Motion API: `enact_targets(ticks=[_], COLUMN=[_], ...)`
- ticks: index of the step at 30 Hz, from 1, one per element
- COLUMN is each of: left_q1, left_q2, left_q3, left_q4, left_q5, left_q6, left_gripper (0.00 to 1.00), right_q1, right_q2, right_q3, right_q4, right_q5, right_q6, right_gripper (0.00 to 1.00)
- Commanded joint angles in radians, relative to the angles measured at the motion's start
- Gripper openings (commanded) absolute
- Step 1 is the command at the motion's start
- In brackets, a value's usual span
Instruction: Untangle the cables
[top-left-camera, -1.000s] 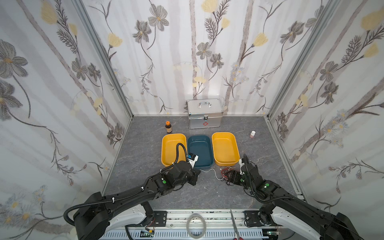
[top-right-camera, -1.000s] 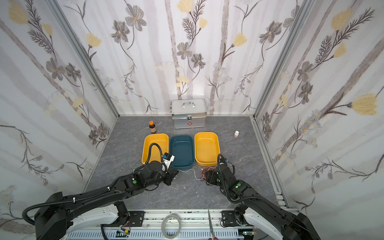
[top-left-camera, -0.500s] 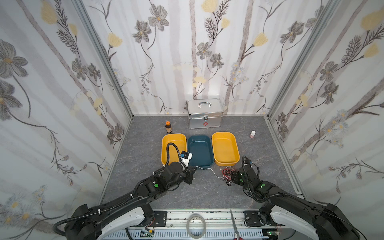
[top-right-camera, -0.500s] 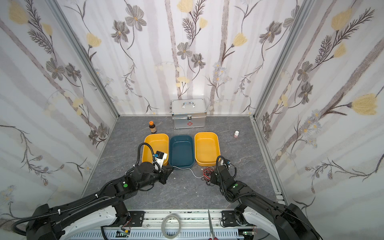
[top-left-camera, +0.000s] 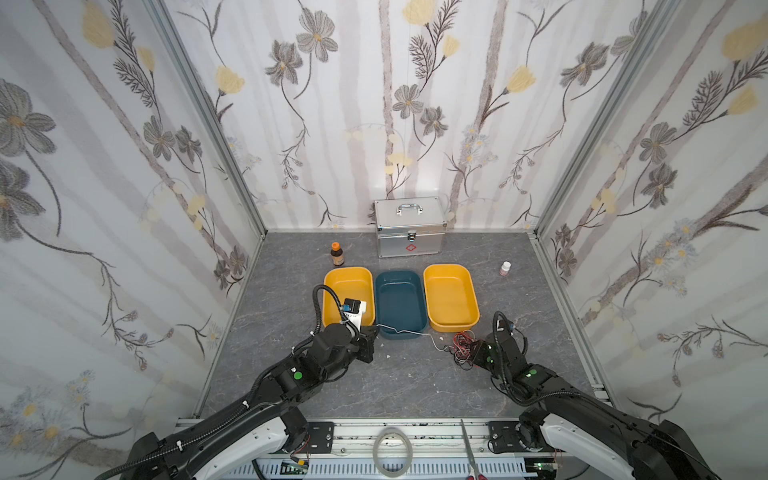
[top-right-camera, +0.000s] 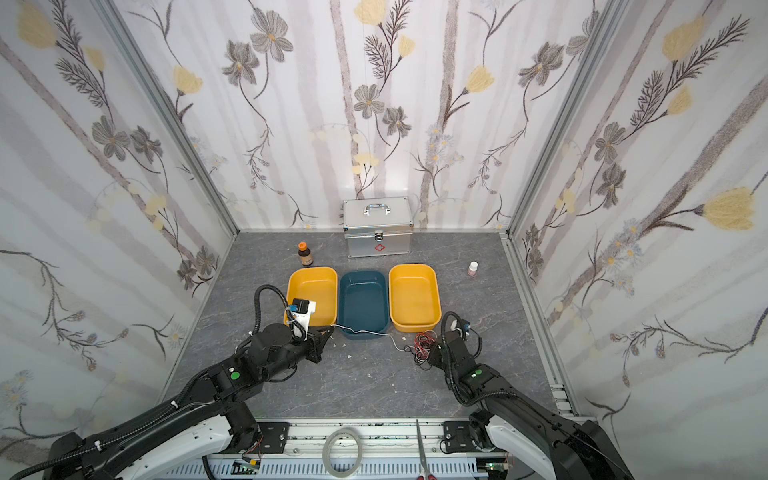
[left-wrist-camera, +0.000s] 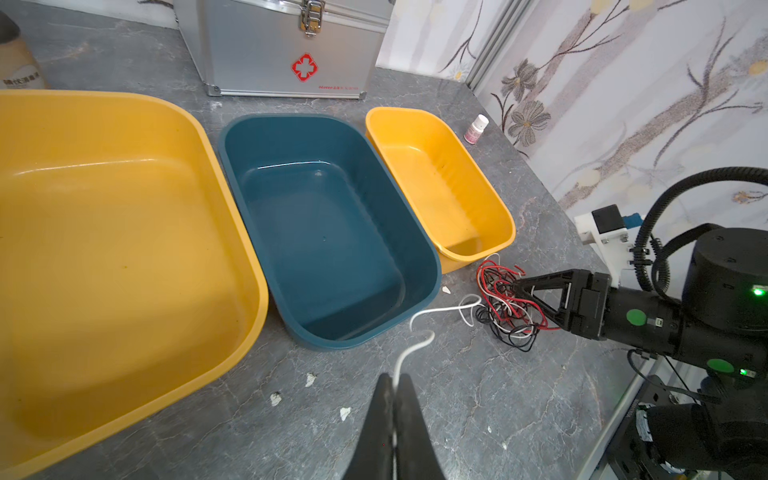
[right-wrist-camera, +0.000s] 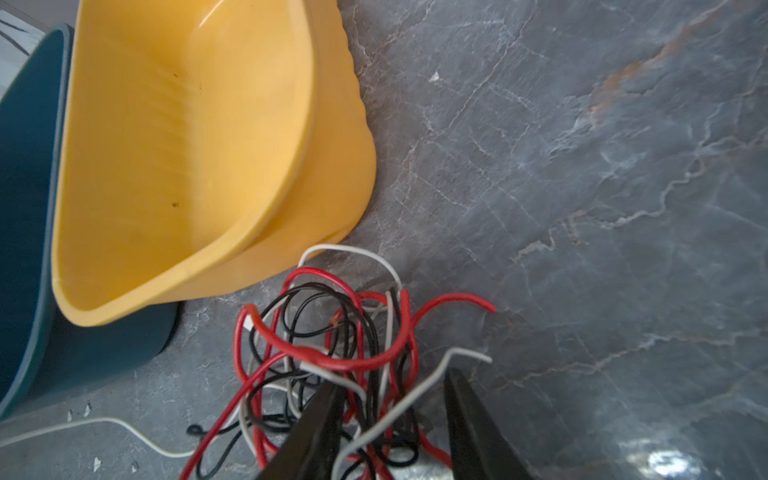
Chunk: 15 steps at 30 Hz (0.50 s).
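Since 1 second ago the left claw (left-wrist-camera: 395, 384) has drawn back leftward, clamped tight on 1 white cable (left-wrist-camera: 440, 309) that now stretches past the blue bin (top-left-camera: 401, 333). The right claw (right-wrist-camera: 392, 378) has narrowed yet stays parted, straddling the tangled cables (top-left-camera: 463, 345) on the counter (top-left-camera: 415, 382) by a yellow bin (top-left-camera: 453, 328).

Count, approx. per kind: 2 yellow plastic tubs, one tub (top-left-camera: 349, 282) & other tub (top-left-camera: 451, 297); 1 dark teal plastic tub (top-left-camera: 401, 303); 1 silver metal case w/ red cross (top-left-camera: 410, 228); 1 brown bottle w/ orange cap (top-left-camera: 338, 254); 1 small pink bottle w/ white cap (top-left-camera: 505, 268); 1 grey-white tape ring (top-left-camera: 375, 448); 1 pr scissors w/ red handles (top-left-camera: 467, 444); 1 tangle of thin red, white & black cables (top-left-camera: 463, 347), no. of strands per colour can't tell; 2 black robot arms, 1 hand each: left hand (left-wrist-camera: 395, 380), right hand (right-wrist-camera: 392, 378).
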Motion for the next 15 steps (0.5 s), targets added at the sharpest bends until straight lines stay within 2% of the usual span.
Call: enact_targets(ticks=[1,5,9,15], left_q1=[0.010,0.012,0.012,0.012], left_q2=[-0.010,-0.026,-0.012,0.016], left_q3=[0.012,0.005,0.002,-0.002], left_q4=[-0.039,-0.051,-0.031,0.019], left_q5=[-0.046,-0.046,-0.013,0.016], left_q6=[-0.001,0.000,0.000,-0.001], left_gripper=[0.00,0.00,0.00,0.00], right_q1=[-0.015,-0.024,-0.022,-0.014], right_q2=[-0.050,-0.118,-0.155,-0.086], right_q3=[-0.007,0.006,0.056,0.104], right_q4=[-0.024,-0.053,-0.047,-0.028], right_q5=[0.012,-0.017,-0.146,-0.176], right_q6=[-0.003,-0.031,-0.071,-0.118], right_gripper=[0.45,0.52,0.59,0.79])
